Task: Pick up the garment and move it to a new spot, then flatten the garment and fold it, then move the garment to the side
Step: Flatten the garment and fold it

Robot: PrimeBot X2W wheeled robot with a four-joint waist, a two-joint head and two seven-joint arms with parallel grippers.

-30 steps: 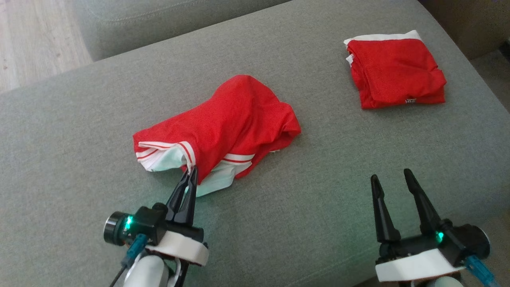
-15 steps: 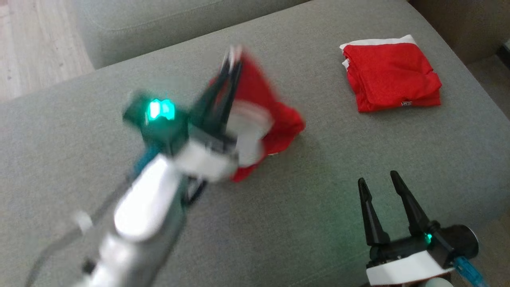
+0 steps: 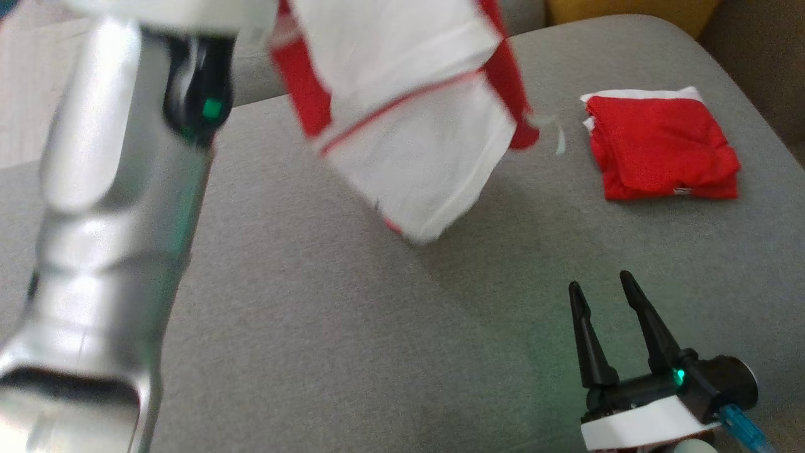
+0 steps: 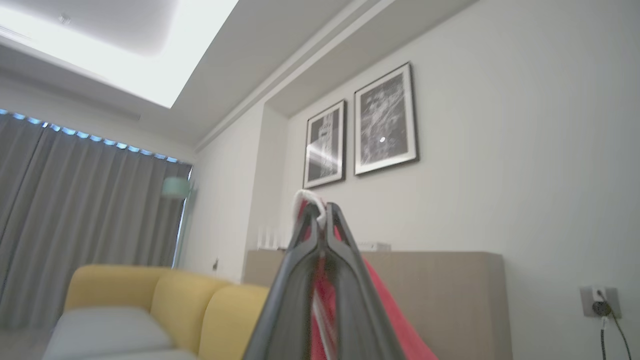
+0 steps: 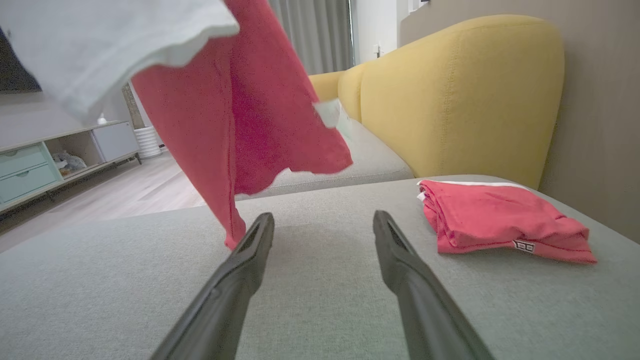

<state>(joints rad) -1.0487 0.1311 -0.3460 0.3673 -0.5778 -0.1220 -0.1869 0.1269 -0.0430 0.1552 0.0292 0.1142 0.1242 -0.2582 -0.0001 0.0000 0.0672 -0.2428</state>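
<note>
Hoisted the red-and-white garment (image 3: pixel 409 145) off the grey sofa seat (image 3: pixel 327 327), left end effector (image 4: pixel 320 209) clenched on its edge, right end effector (image 3: pixel 602 284) gaping; pickup done, relocation next.

Grey seat cushion (image 3: pixel 352 327), woven fabric, one item on it.

Folded red garment (image 3: pixel 663 151) lay flat on the cushion at the end nearest the yellow backrest (image 5: pixel 460 90), close to the rounded corner there. It was stacked in several layers, with a white band along the edge facing the backrest and a small white label mark on the edge facing away from it. A second grey cushion (image 5: pixel 365 160) sat at the foot of the backrest, beyond the first.
</note>
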